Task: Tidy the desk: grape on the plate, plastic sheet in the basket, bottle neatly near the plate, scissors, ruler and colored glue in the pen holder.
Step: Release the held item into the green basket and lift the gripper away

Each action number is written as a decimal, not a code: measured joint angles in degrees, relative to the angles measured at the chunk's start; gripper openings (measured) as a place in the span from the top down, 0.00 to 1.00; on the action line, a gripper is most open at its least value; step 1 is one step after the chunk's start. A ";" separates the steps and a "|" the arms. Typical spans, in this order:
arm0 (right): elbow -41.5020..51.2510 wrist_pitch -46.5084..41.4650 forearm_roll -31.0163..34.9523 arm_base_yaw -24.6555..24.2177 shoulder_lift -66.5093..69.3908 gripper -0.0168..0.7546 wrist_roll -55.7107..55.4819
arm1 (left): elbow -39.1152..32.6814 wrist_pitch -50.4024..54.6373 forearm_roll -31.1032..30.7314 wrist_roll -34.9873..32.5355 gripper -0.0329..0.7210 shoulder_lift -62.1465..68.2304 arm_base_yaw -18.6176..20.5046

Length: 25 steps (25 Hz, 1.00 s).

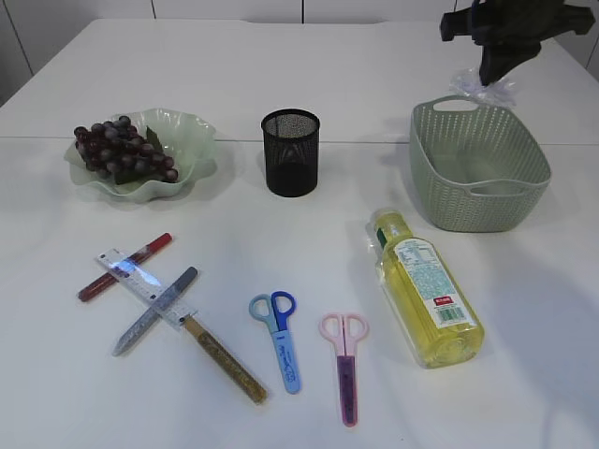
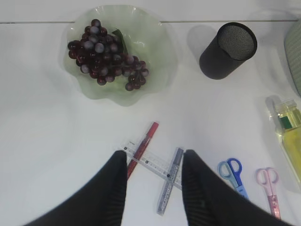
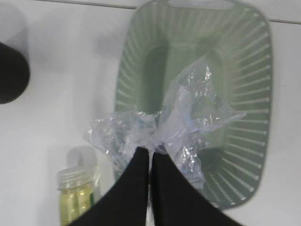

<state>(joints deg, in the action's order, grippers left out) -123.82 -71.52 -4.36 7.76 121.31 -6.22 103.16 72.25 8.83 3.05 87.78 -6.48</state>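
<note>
My right gripper (image 3: 150, 150) is shut on the crumpled clear plastic sheet (image 3: 188, 108), which hangs over the green basket (image 1: 477, 168). My left gripper (image 2: 155, 153) hovers open and empty above the clear ruler (image 2: 150, 162), which lies across a red glue stick (image 2: 143, 143) and a silver one (image 2: 169, 181). A gold glue stick (image 1: 225, 360) lies beside them. The dark grape (image 1: 122, 150) rests on the pale green plate (image 1: 192, 140). Blue scissors (image 1: 278, 337) and pink scissors (image 1: 344, 360) lie flat at the front. The yellow bottle (image 1: 426, 285) lies on its side.
The black mesh pen holder (image 1: 290, 152) stands upright between plate and basket. The basket (image 3: 244, 70) holds nothing that I can see. The bottle's cap (image 3: 75, 193) points toward the gap between pen holder and basket.
</note>
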 joint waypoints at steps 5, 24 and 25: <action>0.00 0.00 -1.24 -1.74 0.00 0.96 0.04 | 0.00 0.00 0.68 0.00 0.57 0.00 0.00; 0.64 0.00 -1.47 -1.74 2.53 0.52 0.04 | 0.00 0.00 0.80 0.00 0.59 0.00 0.00; 0.85 0.00 -1.47 -1.74 2.53 0.45 0.04 | 0.00 0.00 0.80 0.00 0.59 0.00 0.00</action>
<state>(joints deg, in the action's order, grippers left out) -122.96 -71.52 -5.83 6.02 123.84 -6.18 103.16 72.25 9.63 3.05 87.78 -6.48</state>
